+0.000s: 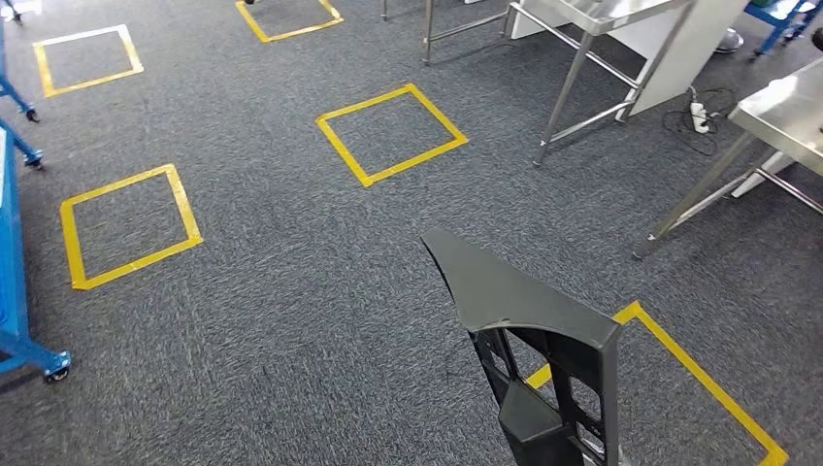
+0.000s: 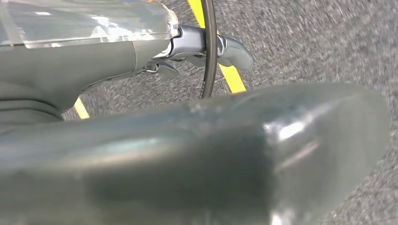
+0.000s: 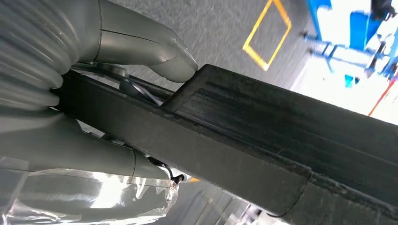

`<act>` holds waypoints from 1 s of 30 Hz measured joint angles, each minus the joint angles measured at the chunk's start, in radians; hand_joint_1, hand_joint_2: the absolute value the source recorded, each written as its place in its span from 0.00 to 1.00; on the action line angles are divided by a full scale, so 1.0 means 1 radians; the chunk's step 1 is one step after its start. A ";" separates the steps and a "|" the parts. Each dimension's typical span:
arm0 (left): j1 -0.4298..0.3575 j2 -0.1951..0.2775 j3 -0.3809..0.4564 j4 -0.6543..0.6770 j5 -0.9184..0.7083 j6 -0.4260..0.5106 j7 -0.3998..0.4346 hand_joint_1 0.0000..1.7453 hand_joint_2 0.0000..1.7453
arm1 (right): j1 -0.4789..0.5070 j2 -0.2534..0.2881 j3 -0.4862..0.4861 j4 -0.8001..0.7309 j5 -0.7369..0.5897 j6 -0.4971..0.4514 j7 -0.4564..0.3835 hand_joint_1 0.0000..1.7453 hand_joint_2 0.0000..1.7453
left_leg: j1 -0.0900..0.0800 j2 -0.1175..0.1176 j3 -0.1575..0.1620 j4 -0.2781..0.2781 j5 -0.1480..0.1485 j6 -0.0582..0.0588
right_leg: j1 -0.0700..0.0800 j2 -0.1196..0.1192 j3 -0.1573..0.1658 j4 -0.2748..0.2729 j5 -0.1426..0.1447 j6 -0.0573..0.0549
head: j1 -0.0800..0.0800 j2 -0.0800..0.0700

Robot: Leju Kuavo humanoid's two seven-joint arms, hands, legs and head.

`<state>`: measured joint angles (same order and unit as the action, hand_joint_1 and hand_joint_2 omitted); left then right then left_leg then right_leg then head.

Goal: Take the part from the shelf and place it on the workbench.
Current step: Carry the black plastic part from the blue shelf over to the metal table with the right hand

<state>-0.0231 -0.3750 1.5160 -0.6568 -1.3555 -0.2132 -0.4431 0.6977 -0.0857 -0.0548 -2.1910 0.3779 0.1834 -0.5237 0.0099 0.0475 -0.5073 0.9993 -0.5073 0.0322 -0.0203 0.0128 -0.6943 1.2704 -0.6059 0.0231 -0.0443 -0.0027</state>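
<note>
The floor is grey carpet marked with several yellow tape squares. Steel-legged tables stand toward the far right: one tabletop at the right edge, and a second steel table beyond it with a white panel leaning behind its legs. A white power strip with a dark cable lies on the carpet between the two tables. Blue frame legs on castors occupy the left edge.

The part is a black plastic moulding with a flat, pointed top face and an open ribbed frame below. In the head view it rises from the bottom edge, right of centre, above the carpet and partly over the corner of a yellow tape square. It touches neither the floor nor a tabletop.

In the right wrist view the right robot hand grips the part: the thick grey thumb presses one face and the other fingers wrap the opposite side.

In the left wrist view the left robot hand is seen over the carpet with a yellow tape line beneath it. Its thumb is blurred in the foreground, its darker fingers extend outward, and nothing is visible in its grasp.
</note>
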 joint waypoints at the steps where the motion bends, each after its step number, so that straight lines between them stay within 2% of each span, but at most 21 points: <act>1: 0.000 0.000 0.000 0.001 0.000 0.000 0.000 0.00 0.00 | 0.001 0.000 0.001 0.000 0.001 -0.002 0.000 1.00 1.00 | 0.000 0.016 0.001 0.000 -0.003 -0.001 | -0.002 -0.006 0.004 -0.006 0.014 0.001 | 0.000 0.000; 2: -0.001 0.000 0.000 0.002 -0.001 0.000 0.001 0.00 0.00 | 0.002 0.001 0.001 0.000 0.001 -0.004 0.000 1.00 1.00 | 0.000 0.030 0.004 0.000 -0.006 -0.003 | -0.004 -0.014 0.025 -0.042 0.039 0.002 | 0.000 0.000; 3: -0.002 0.000 0.000 0.004 -0.002 0.001 0.002 0.00 0.00 | 0.002 0.001 0.002 0.000 0.001 -0.005 0.000 1.00 1.00 | 0.000 0.044 0.009 0.001 -0.010 -0.006 | -0.004 -0.029 0.062 -0.107 0.072 0.001 | 0.000 0.000; 5: -0.002 0.000 0.000 0.005 -0.003 0.001 0.002 0.00 0.00 | 0.004 0.001 0.003 0.000 0.002 -0.007 0.000 1.00 1.00 | -0.003 0.065 0.018 0.002 -0.017 -0.015 | 0.002 -0.059 0.123 -0.216 0.109 -0.005 | 0.000 0.000; 6: -0.003 0.000 0.000 0.006 -0.003 0.001 0.003 0.00 0.00 | 0.005 0.001 0.004 0.000 0.002 -0.007 0.000 1.00 1.00 | -0.004 0.074 0.022 0.003 -0.021 -0.021 | 0.006 -0.066 0.138 -0.246 0.115 -0.009 | 0.000 0.000; 7: -0.005 -0.001 0.000 0.006 -0.003 0.001 0.003 0.00 0.00 | 0.007 0.002 0.004 0.000 0.002 -0.008 0.001 1.00 1.00 | -0.005 0.082 0.027 0.002 -0.022 -0.027 | 0.010 -0.061 0.138 -0.250 0.112 -0.015 | 0.000 0.000; 9: -0.010 -0.001 -0.001 0.006 -0.004 0.001 0.003 0.00 0.00 | 0.012 0.002 0.005 -0.001 0.002 -0.008 0.001 1.00 1.00 | -0.002 0.091 0.035 0.000 -0.026 -0.039 | 0.010 -0.039 0.137 -0.257 0.116 -0.027 | 0.000 0.000; 11: -0.011 -0.002 -0.003 0.006 -0.004 0.001 0.003 0.00 0.00 | 0.015 0.002 0.008 -0.001 0.002 -0.008 0.001 1.00 1.00 | 0.002 0.047 0.025 0.035 -0.055 -0.051 | 0.004 -0.018 0.142 -0.268 0.124 -0.038 | 0.000 0.000; 13: -0.008 -0.002 -0.003 0.006 -0.003 0.001 0.003 0.00 0.00 | 0.014 0.000 0.012 -0.001 0.000 -0.008 0.002 1.00 1.00 | 0.005 -0.016 -0.029 0.152 -0.113 -0.058 | 0.001 0.003 0.143 -0.272 0.127 -0.045 | 0.000 0.000; 14: -0.006 -0.002 -0.003 0.006 -0.003 0.000 0.003 0.00 0.00 | 0.013 -0.001 0.014 -0.001 0.000 -0.008 0.002 1.00 1.00 | 0.006 -0.030 -0.063 0.219 -0.138 -0.061 | 0.002 0.016 0.143 -0.272 0.127 -0.047 | 0.000 0.000; 15: -0.004 -0.001 -0.003 0.006 -0.003 0.000 0.003 0.00 0.00 | 0.013 -0.001 0.016 -0.001 0.000 -0.008 0.003 1.00 1.00 | 0.006 -0.036 -0.089 0.267 -0.147 -0.063 | 0.003 0.029 0.144 -0.271 0.127 -0.048 | 0.000 0.000; 16: -0.002 -0.001 -0.003 0.006 -0.003 0.000 0.003 0.00 0.00 | 0.013 -0.001 0.017 -0.001 -0.001 -0.008 0.003 1.00 1.00 | 0.007 -0.038 -0.100 0.280 -0.136 -0.065 | 0.003 0.044 0.145 -0.270 0.127 -0.047 | 0.000 0.000; 17: -0.001 -0.001 -0.003 0.006 -0.003 0.000 0.003 0.00 0.00 | 0.013 -0.001 0.018 -0.001 -0.001 -0.008 0.003 1.00 1.00 | 0.007 -0.040 -0.095 0.256 -0.106 -0.065 | 0.003 0.058 0.146 -0.269 0.126 -0.046 | 0.000 0.000; 19: 0.000 0.000 -0.002 0.006 -0.003 0.000 0.003 0.00 0.00 | 0.013 -0.001 0.018 -0.001 -0.001 -0.008 0.004 1.00 1.00 | 0.008 -0.065 -0.052 0.137 -0.031 -0.061 | 0.001 0.088 0.148 -0.263 0.122 -0.041 | 0.000 0.000; 20: -0.001 0.000 -0.003 0.006 -0.003 -0.001 0.003 0.00 0.00 | 0.013 -0.001 0.018 -0.001 -0.002 -0.008 0.004 1.00 1.00 | 0.009 -0.082 -0.029 0.078 -0.010 -0.057 | 0.002 0.101 0.145 -0.258 0.120 -0.036 | 0.000 0.000; 22: -0.002 0.000 -0.003 0.006 -0.004 -0.001 0.004 0.00 0.00 | 0.013 0.000 0.018 -0.002 -0.003 -0.008 0.005 1.00 1.00 | 0.008 -0.104 -0.010 0.026 -0.006 -0.044 | 0.002 0.122 0.134 -0.252 0.120 -0.024 | 0.000 0.000; 24: -0.004 0.000 -0.003 0.006 -0.004 -0.002 0.004 0.00 0.00 | 0.016 0.003 0.018 -0.002 -0.003 -0.008 0.006 1.00 1.00 | 0.007 -0.087 -0.008 0.017 -0.004 -0.029 | -0.002 0.137 0.126 -0.253 0.125 -0.011 | 0.000 0.000; 25: -0.006 0.000 -0.003 0.006 -0.004 -0.002 0.004 0.00 0.00 | 0.018 0.005 0.018 -0.002 -0.004 -0.008 0.006 1.00 1.00 | 0.007 -0.075 -0.006 0.013 -0.001 -0.021 | -0.002 0.123 0.122 -0.247 0.121 -0.007 | 0.000 0.000; 26: -0.006 0.000 -0.004 0.006 -0.004 -0.003 0.004 0.00 0.00 | 0.018 0.006 0.018 -0.002 -0.004 -0.008 0.006 1.00 1.00 | 0.009 -0.063 -0.005 0.008 0.003 -0.013 | 0.000 0.095 0.112 -0.226 0.107 -0.003 | 0.000 0.000; 28: -0.004 0.000 -0.004 0.006 -0.004 -0.003 0.004 0.00 0.00 | 0.017 0.007 0.019 -0.002 -0.004 -0.008 0.006 1.00 1.00 | 0.007 -0.036 -0.005 0.003 0.006 -0.004 | 0.003 0.023 0.064 -0.125 0.047 0.001 | 0.000 0.000; 30: 0.000 0.000 -0.003 0.006 -0.004 -0.004 0.004 0.00 0.00 | 0.015 0.009 0.019 -0.002 -0.005 -0.007 0.007 1.00 1.00 | 0.003 -0.006 -0.009 0.003 0.003 0.000 | 0.002 -0.005 0.006 -0.006 -0.006 0.005 | 0.000 0.000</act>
<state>-0.0226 -0.3747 1.5126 -0.6508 -1.3599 -0.2167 -0.4391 0.7128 -0.0770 -0.0355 -2.1930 0.3726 0.1764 -0.5165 0.0132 0.0414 -0.5160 1.0025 -0.5042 0.0320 -0.0184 0.0082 -0.6886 1.2648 -0.6116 0.0278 -0.0442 -0.0027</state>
